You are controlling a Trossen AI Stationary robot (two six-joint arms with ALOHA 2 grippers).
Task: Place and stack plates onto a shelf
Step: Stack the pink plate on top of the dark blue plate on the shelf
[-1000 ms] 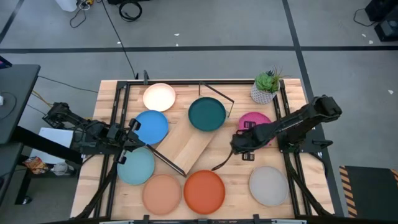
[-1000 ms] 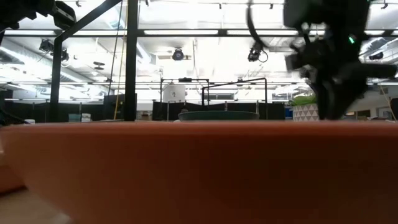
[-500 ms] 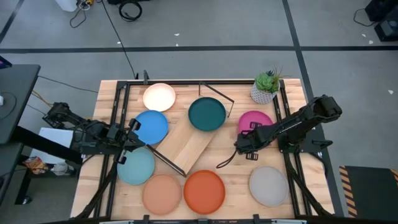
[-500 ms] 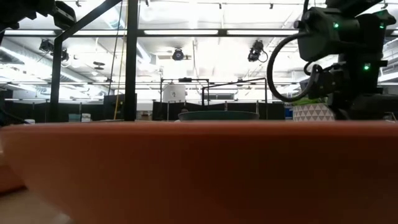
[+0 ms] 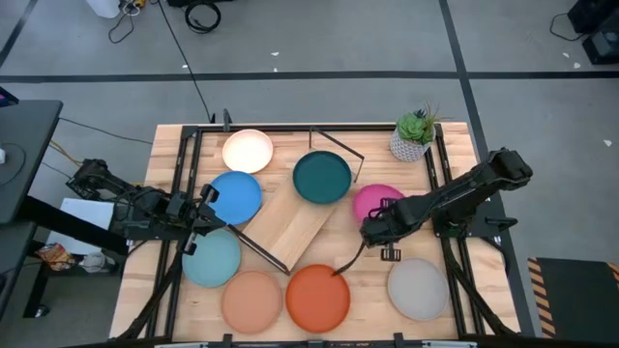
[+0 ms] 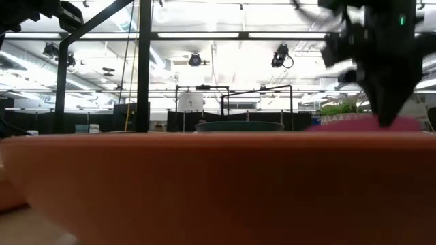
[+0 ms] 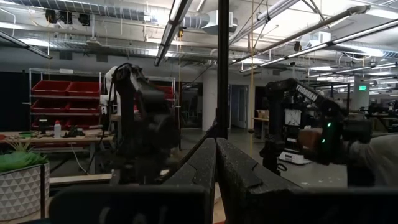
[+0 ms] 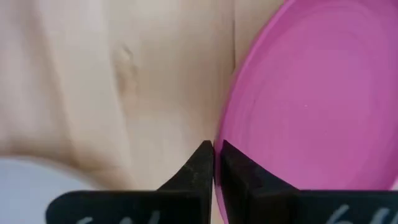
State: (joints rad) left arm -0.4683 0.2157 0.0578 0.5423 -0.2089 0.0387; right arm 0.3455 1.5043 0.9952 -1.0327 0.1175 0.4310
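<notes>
grey floor [image 5: 319, 39] | ceiling strip lights [image 6: 204, 35] | red bins [image 7: 61, 89]

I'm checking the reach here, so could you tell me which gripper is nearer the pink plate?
Right. The right gripper is at the pink plate's rim; the left gripper sits across the table.

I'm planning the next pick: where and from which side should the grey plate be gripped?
Pinch the grey plate at its thin raised rim, probably the edge facing the right gripper. It lies flat and apart from the orange plate, so only the rim offers a hold, and that side looks unobstructed.
</notes>
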